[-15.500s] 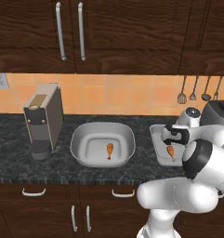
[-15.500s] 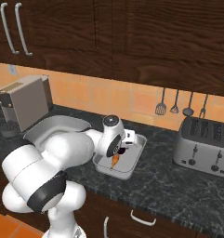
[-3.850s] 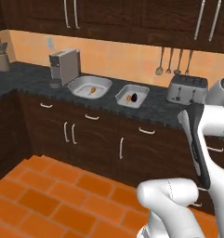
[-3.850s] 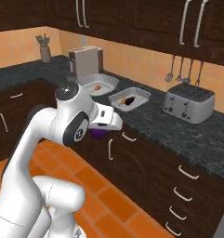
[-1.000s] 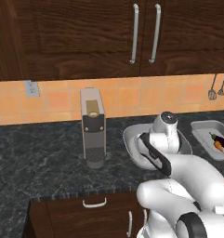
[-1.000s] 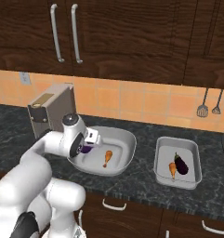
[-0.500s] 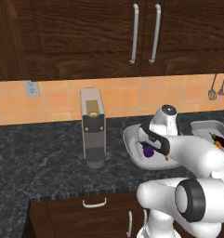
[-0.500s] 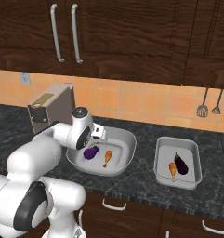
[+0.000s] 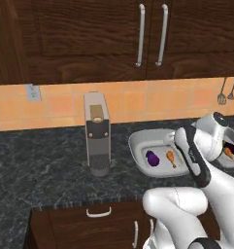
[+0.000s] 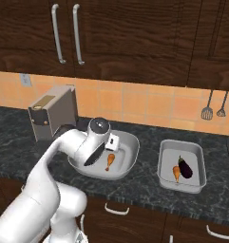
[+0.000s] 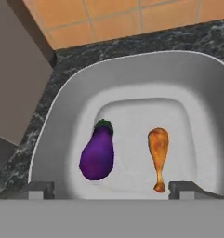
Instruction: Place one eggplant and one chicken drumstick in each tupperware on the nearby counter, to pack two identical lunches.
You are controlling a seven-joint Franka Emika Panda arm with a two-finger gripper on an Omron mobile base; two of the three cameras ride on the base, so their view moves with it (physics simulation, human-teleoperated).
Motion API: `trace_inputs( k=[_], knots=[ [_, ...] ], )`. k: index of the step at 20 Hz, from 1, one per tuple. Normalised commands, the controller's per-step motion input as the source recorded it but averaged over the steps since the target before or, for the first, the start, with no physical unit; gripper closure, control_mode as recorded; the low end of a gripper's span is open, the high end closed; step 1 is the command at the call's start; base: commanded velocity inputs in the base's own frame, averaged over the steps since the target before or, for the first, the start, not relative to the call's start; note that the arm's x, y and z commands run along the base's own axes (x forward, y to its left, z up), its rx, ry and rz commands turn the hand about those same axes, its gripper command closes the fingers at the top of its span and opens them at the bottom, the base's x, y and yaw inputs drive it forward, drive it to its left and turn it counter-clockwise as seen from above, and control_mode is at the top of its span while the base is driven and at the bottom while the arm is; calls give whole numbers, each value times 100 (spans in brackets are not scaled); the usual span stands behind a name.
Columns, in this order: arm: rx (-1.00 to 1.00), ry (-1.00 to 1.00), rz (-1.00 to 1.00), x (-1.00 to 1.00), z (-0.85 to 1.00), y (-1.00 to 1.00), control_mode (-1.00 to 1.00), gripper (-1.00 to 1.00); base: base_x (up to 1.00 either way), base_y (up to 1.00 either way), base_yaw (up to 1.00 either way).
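Deep tub [image 11: 57, 135] is the landmark: eggplant [image 11: 97, 153] lies on its floor, drumstick [image 11: 158, 153] just beside it, apart, bone end toward the gripper [image 11: 111, 190]. Pincer hangs over the tub's near rim, jaws spread wide with nothing between them. Shallow tray [image 10: 166, 179] sits right of the tub on the counter [image 10: 144, 187], with its own eggplant [image 10: 185, 168] and drumstick [image 10: 176, 173]. Both lunches look packed. Eggplant likely light, firm, glossy-slick; best pinched across its fat middle. Drumstick stiff; grip the meaty head, not the thin bone. Coffee machine [image 9: 98, 133] stands left of the tub.
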Motion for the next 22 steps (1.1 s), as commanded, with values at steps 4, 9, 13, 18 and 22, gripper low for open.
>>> trace_inputs(
  k=[4, 9, 13, 18, 22],
  knots=[
    [36, -33, -1, -100, 53, -99, -100, -100, 0, 0, 0],
    [9, -21, 0, -100, 99, -26, -100, -100, 0, 0, 0],
    [-26, -52, 6, -95, 100, 48, -100, -100, 0, 0, 0],
    [-5, -34, 3, -26, 18, 15, -100, -100, 0, 0, 0],
    [-24, -44, 7, -78, 22, 71, -100, -100, 0, 0, 0]
  ],
)
